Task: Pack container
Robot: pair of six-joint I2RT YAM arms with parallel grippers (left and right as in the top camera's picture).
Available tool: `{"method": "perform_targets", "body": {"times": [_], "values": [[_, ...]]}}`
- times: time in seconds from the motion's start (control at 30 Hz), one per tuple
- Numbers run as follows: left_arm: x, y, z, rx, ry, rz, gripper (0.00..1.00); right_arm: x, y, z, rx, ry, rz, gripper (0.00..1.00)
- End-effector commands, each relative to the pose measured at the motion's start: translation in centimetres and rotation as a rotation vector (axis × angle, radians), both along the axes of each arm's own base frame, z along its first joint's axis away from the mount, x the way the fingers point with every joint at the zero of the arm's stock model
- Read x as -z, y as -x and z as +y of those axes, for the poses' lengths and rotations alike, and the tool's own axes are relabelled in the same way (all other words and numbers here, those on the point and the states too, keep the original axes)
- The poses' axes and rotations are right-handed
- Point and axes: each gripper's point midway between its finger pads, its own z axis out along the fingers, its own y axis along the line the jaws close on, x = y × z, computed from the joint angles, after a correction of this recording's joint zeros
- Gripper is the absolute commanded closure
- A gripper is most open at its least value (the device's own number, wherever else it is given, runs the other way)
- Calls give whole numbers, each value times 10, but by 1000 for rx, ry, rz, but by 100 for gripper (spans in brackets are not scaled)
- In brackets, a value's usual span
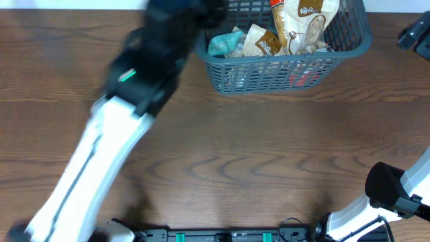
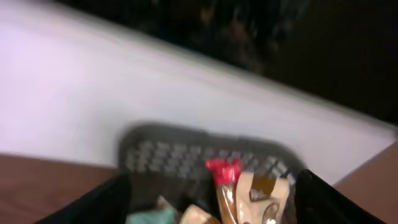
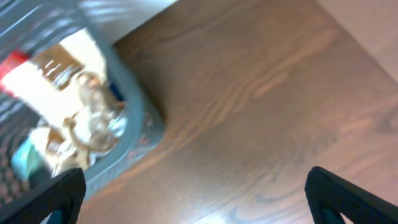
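The grey-blue slotted container (image 1: 285, 72) stands at the table's far edge. It holds tan snack packets (image 1: 306, 23) and a teal packet (image 1: 225, 44). My left gripper (image 1: 195, 17) is blurred at the container's left end. In the left wrist view the left gripper (image 2: 214, 194) is open and empty, with the container's far wall (image 2: 186, 155) and a red-topped tan packet (image 2: 239, 186) between its fingers. My right gripper (image 1: 415, 33) is right of the container. In the right wrist view it (image 3: 199, 193) is open and empty over bare wood, with the container (image 3: 140, 130) to its left.
The brown wooden table (image 1: 255, 154) stretches in front of the container. The left arm's white link (image 1: 87, 175) crosses the table's left side diagonally. The right arm's base (image 1: 390, 195) sits at the front right corner. A pale wall (image 2: 124, 93) rises behind the container.
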Motion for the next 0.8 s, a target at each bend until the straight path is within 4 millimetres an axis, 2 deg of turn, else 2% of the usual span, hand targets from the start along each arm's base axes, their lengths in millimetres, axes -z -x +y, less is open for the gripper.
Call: {"method": "perform_targets", "body": {"times": [0.0, 0.07, 0.2, 0.4, 0.57, 0.77], "values": [[-41, 49, 50, -102, -97, -75, 28, -6, -5, 30, -235, -30, -38, 1], [-46, 80, 74, -136, -120, -56, 27, -12, -4, 41, -287, -56, -68, 1], [-45, 133, 107, -153, -148, -17, 27, -28, 7, 55, -333, -55, -120, 1], [-43, 197, 143, -153, -151, -5, 25, -56, 50, 84, -388, -8, -190, 1], [-34, 227, 160, -152, -163, 13, 19, -53, 96, 105, -413, -10, -186, 1], [-19, 239, 167, -148, -196, 62, 4, -37, 142, 119, -415, -19, -172, 1]]}}
